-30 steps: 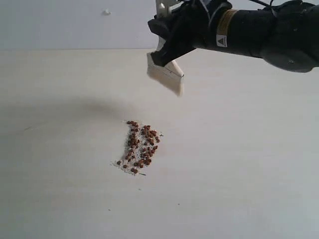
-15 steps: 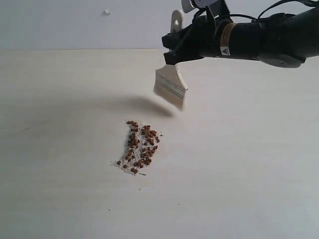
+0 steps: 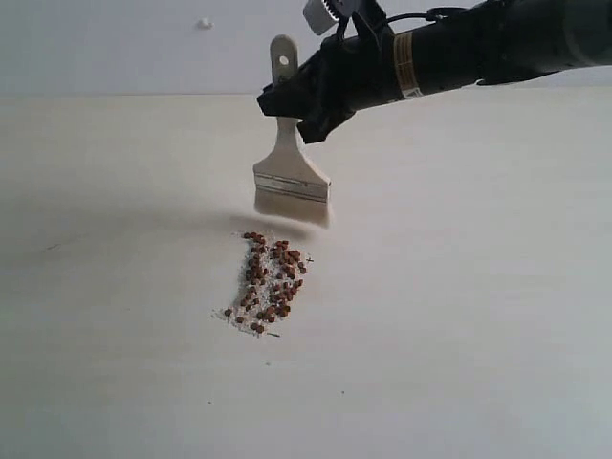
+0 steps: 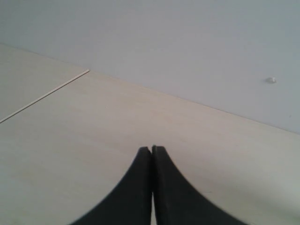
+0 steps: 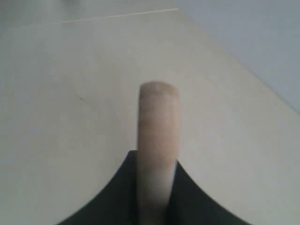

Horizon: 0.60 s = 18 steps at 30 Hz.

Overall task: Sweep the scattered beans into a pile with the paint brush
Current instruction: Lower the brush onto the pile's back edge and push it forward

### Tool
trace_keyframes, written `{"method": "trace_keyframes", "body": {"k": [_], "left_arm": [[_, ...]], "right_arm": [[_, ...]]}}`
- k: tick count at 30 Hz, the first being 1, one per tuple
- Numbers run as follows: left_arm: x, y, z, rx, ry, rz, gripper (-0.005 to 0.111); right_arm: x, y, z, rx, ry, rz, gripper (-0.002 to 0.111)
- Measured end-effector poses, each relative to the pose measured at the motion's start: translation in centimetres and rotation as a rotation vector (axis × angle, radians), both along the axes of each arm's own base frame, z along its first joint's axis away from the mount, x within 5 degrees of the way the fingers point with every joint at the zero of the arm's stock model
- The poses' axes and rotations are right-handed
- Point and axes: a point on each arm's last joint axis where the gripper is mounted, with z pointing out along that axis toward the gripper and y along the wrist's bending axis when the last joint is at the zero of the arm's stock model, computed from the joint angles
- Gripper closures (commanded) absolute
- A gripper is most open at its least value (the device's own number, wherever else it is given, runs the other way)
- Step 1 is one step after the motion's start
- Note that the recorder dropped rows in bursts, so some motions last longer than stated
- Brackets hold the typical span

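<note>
The big pale table [image 3: 478,363] fills most of what I see. My right arm [image 3: 478,48] comes in from the right side, high up. My right gripper [image 3: 304,103] is squeezed tight on the wooden handle of the brush [image 3: 290,182], about halfway up. The brush hangs almost straight up and down, with the hairs pointing at the table and the end with the hole on top. The beans [image 3: 270,282] lie in a long thin patch on the table. The hairs hang just over the far end of that patch, so the beans stretch away from the brush toward the front. I think I must drag the brush along that line. My right gripper is the far one. My left gripper [image 4: 152,157] has its fingers pressed together with nothing in them. I cannot tell if the hairs touch the table. From my right wrist I see only the blurry handle. Tiny white grains [image 3: 235,318] sit among the beans.
</note>
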Motion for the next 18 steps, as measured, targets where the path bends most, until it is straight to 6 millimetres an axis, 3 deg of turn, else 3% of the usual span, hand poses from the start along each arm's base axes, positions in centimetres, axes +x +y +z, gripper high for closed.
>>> {"method": "trace_keyframes", "body": {"k": [14, 18], "left_arm": [[0.0, 0.0, 0.0, 0.0, 0.0, 0.0, 0.107], [0.0, 0.0, 0.0, 0.0, 0.0, 0.0, 0.107]], "right_arm": [[0.6, 1.1, 1.0, 0.006, -0.035, 0.066, 0.108], [1.2, 1.7, 0.2, 0.027, -0.021, 0.109, 0.108]]}}
